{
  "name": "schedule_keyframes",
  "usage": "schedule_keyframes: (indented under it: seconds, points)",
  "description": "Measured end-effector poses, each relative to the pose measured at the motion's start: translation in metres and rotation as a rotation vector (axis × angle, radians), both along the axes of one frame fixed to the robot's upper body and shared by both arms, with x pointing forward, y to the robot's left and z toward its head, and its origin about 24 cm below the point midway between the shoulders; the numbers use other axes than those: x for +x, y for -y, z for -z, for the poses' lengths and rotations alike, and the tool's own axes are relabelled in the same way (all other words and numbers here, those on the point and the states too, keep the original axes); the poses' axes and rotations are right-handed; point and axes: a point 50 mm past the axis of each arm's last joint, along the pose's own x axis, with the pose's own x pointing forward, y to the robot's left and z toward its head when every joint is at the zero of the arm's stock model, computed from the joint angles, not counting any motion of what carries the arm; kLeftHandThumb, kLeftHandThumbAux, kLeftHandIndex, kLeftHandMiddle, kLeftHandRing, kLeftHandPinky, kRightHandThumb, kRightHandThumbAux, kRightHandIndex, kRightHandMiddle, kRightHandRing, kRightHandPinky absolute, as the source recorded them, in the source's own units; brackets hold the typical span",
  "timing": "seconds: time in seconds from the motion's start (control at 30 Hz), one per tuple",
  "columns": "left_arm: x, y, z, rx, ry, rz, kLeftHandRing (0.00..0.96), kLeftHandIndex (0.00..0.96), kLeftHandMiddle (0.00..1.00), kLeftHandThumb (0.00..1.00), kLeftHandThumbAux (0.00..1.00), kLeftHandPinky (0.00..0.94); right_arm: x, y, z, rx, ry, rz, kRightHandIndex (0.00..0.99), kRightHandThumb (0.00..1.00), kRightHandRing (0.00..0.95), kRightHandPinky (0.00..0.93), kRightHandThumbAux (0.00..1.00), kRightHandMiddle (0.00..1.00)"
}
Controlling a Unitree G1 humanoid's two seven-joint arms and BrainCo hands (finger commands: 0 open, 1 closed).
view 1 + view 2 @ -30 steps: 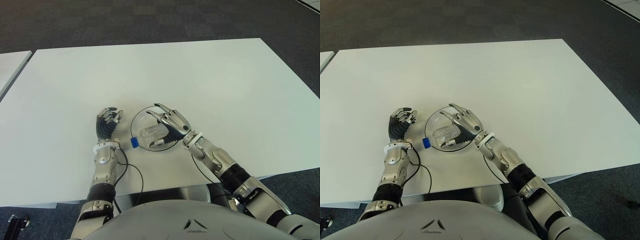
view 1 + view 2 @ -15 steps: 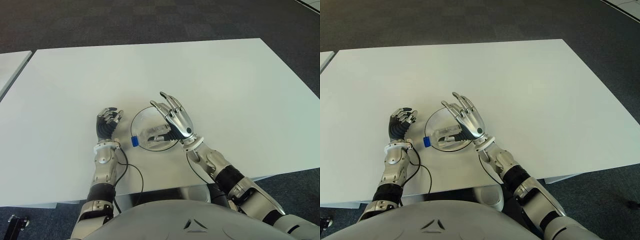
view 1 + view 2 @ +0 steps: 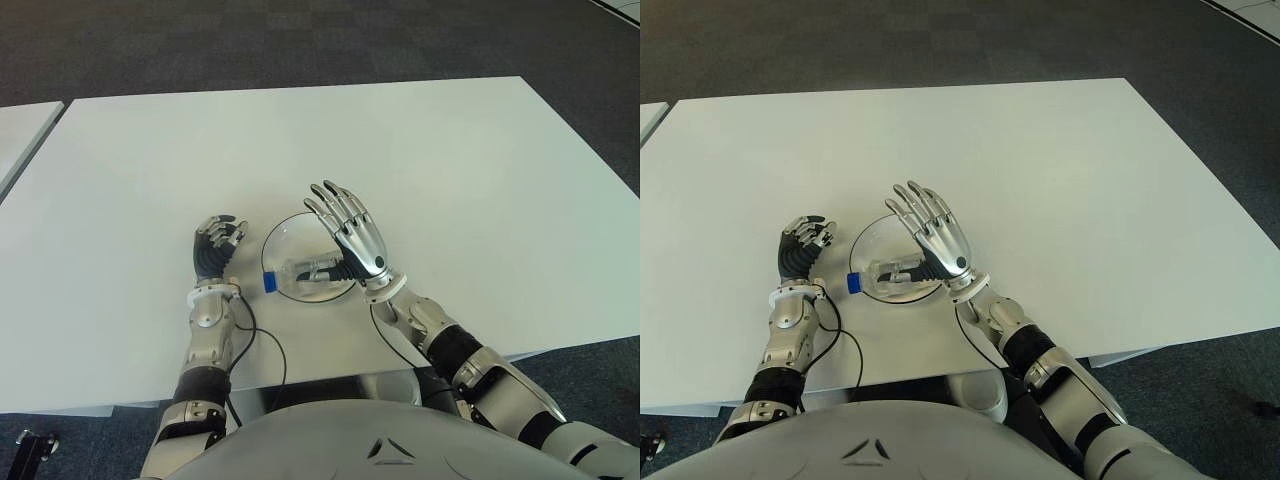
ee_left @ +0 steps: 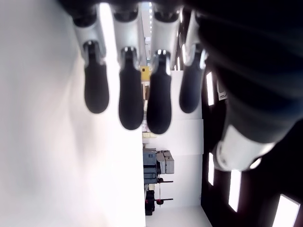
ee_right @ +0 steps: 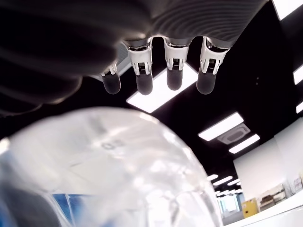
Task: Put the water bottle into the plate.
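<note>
A clear water bottle (image 3: 303, 273) with a blue cap (image 3: 269, 282) lies on its side in the clear round plate (image 3: 284, 234) near the table's front edge. The cap end pokes over the plate's left rim. My right hand (image 3: 350, 232) is raised above the bottle's base, fingers straight and spread, holding nothing. In the right wrist view the bottle (image 5: 109, 170) fills the near field under the extended fingertips (image 5: 143, 84). My left hand (image 3: 216, 243) shows just left of the plate, its fingers loosely curled and holding nothing.
The white table (image 3: 420, 160) stretches wide behind and to both sides of the plate. A black cable (image 3: 262, 350) runs along my left forearm near the front edge. A second white table (image 3: 20, 130) sits at far left. Dark carpet lies beyond.
My right hand let go of the bottle, lifted off it and straightened its fingers upward. The bottle stays lying in the plate. The left hand has not moved.
</note>
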Motion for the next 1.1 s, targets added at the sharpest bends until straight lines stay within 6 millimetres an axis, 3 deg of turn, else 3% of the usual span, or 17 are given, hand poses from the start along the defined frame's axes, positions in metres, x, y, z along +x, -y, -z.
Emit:
schedule_keyframes:
  seconds: [0.37,0.6,0.87,1.1]
  points:
    - [0.0,0.0,0.0,-0.001,0.0,-0.005,0.565,0.432,0.586,0.705,0.714,0.541,0.002,0.002,0.002,0.023,0.026,0.011,0.0,0.099,0.0,0.0,0.266,0.0]
    - [0.0,0.0,0.0,-0.002,0.0,-0.006,0.577,0.432,0.596,0.706,0.714,0.562,0.004,0.005,0.003,0.086,0.03,0.042,0.0,0.054,0.0,0.0,0.337,0.0]
    - [0.0,0.0,0.0,-0.004,0.001,-0.007,0.583,0.432,0.6,0.706,0.714,0.568,0.013,0.016,-0.004,0.332,-0.138,0.066,0.0,0.043,0.0,0.0,0.524,0.0]
    - [0.0,0.0,-0.001,-0.021,0.007,-0.018,0.586,0.433,0.601,0.706,0.714,0.568,0.023,0.041,-0.004,0.477,-0.284,0.175,0.0,0.068,0.0,0.0,0.657,0.0]
